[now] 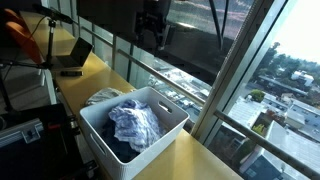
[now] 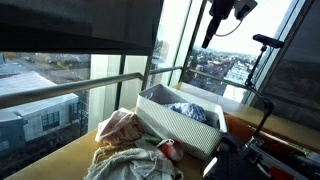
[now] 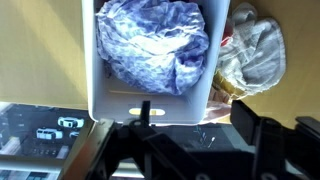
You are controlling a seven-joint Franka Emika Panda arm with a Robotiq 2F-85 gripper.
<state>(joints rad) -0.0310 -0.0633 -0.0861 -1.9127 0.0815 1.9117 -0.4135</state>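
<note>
Jaws gape above blue cloth [image 3: 150,45], shown by wrist view.

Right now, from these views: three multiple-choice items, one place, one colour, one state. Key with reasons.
1. Where does the blue-patterned cloth lie?
A. in the bin
B. hanging from the gripper
C. under the bin

2. What colour is the bin?
A. red
B. white
C. black

3. How does the gripper stand?
A. shut on the cloth
B. open, holding nothing
C. shut on the bin's rim

Key:
1 A: in the wrist view the cloth lies inside the bin's walls.
2 B: the walls show white in both exterior views.
3 B: the gripper hangs high above the bin, and the wrist view shows its fingers apart with nothing between them.
</note>
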